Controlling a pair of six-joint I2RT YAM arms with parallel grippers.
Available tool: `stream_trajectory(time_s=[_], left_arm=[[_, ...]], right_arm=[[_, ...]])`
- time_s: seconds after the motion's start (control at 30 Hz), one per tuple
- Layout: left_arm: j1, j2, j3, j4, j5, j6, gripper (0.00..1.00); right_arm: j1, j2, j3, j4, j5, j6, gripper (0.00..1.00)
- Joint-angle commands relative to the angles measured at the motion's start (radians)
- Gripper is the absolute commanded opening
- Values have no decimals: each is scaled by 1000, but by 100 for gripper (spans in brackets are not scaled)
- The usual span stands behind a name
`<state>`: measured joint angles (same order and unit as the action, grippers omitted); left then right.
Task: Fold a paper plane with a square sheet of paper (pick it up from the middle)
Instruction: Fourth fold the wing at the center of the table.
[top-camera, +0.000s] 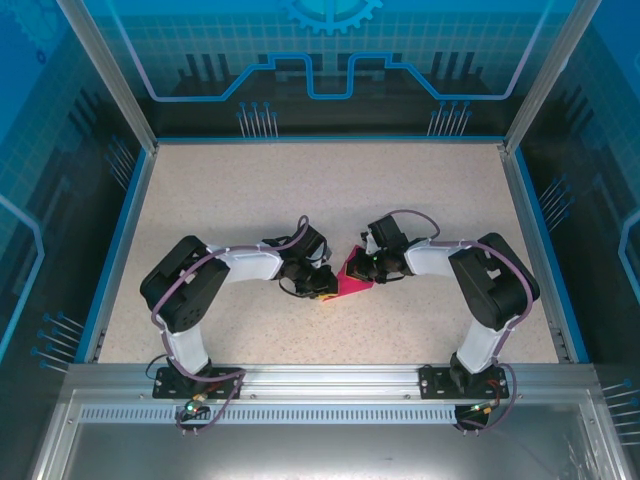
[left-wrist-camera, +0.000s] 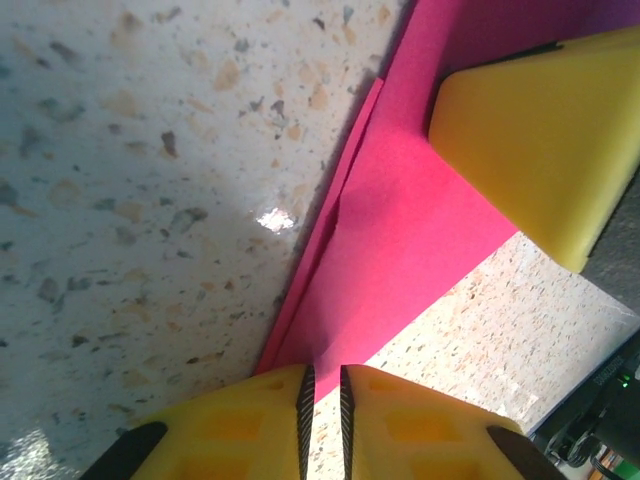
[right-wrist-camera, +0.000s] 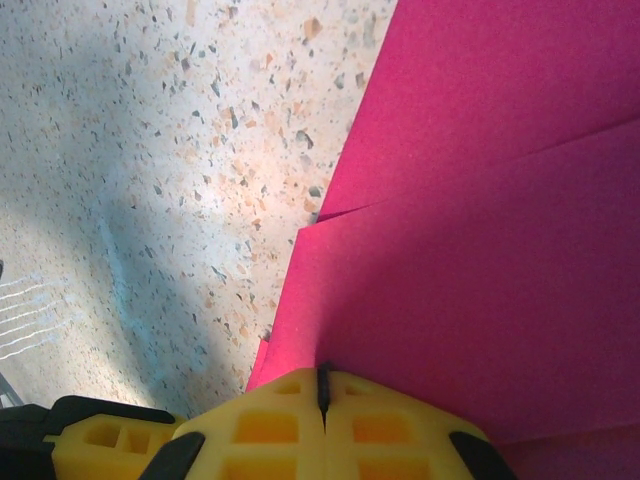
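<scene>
The square sheet of paper (top-camera: 356, 276) is magenta-pink and lies folded in layers on the speckled table, between the two grippers. In the left wrist view the paper (left-wrist-camera: 400, 230) runs diagonally, and a lower layer peeks out along its left edge. My left gripper (left-wrist-camera: 323, 375) stands open by a narrow gap at the paper's near corner, with bare table showing between the pads. A yellow finger of the right gripper (left-wrist-camera: 530, 130) rests on the sheet's far part. My right gripper (right-wrist-camera: 322, 372) is shut, its tips down on the paper (right-wrist-camera: 480, 250), just below a flap edge.
The speckled table (top-camera: 300, 190) stretches free behind and to both sides of the arms. A blue rim (top-camera: 120, 240) and dark, blue-patterned walls enclose it. An aluminium rail (top-camera: 320, 375) carries both arm bases at the near edge.
</scene>
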<state>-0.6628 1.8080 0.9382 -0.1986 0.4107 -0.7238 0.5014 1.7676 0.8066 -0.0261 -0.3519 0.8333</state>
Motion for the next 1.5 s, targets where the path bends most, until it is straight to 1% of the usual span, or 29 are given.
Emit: stream_trajectory(time_s=[0.0, 0.13, 0.33, 0.77, 0.87, 0.97, 1.1, 1.23, 1.37, 1.47], left_arm=[[10, -27, -51, -59, -34, 16, 15], [20, -70, -84, -4, 13, 2, 6], [20, -112, -54, 82, 36, -26, 1], [20, -18, -44, 51, 5, -21, 0], [20, 0, -45, 28, -18, -13, 0], [20, 2, -55, 12, -41, -7, 0], [20, -2, -69, 0, -60, 0, 0], [20, 1, -75, 1, -55, 0, 0], [20, -2, -72, 2, -52, 2, 0], [20, -1, -71, 2, -48, 5, 0]], right_arm=[[-4, 103, -55, -176, 170, -22, 0], [-4, 102, -56, -178, 171, -23, 0], [-5, 98, -55, -176, 170, -21, 0], [-6, 99, -56, -172, 165, -17, 0], [-6, 93, -53, -172, 159, -17, 0], [-5, 59, -44, -177, 149, -27, 0], [-4, -41, -21, -175, 131, -60, 0], [12, -132, -1, -161, 102, -102, 0], [56, -154, 5, -150, 91, -109, 0], [88, -127, 3, -118, 83, -89, 0]])
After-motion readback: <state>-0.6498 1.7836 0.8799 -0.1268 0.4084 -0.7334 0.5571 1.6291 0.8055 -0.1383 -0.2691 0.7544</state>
